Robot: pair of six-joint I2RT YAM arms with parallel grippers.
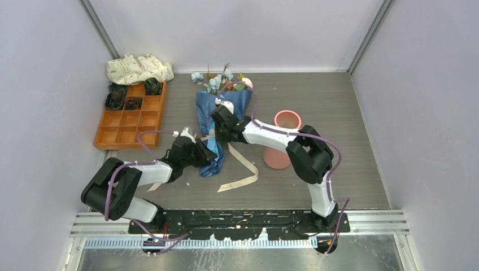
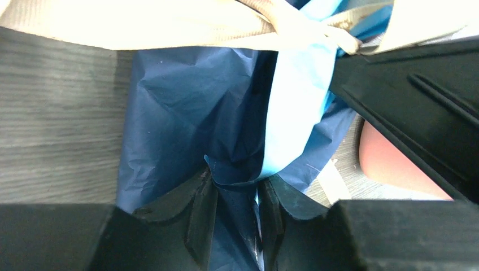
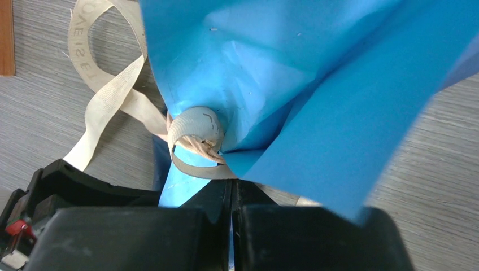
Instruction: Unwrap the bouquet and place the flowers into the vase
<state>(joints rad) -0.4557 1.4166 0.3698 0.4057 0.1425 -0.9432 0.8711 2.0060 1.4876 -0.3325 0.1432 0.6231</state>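
Unwrap step: bouquet [image 1: 217, 113] flat on tabletop [image 1: 350, 113] beside vase [image 1: 282, 141]; right claw [image 3: 231, 195] clamped on its beige ribbon at knot [image 3: 195, 132]; left claw [image 2: 237, 209] half-closed around dark tail, grip unclear. Next: slide knot off.

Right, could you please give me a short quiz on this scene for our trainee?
1. True or false: the vase already holds flowers.
2. What sits between the left fingers? A ribbon, B dark blue paper, C cloth.
3. In the top view, which side of the bouquet is the orange tray on?
Key: 1 false; 2 B; 3 left.
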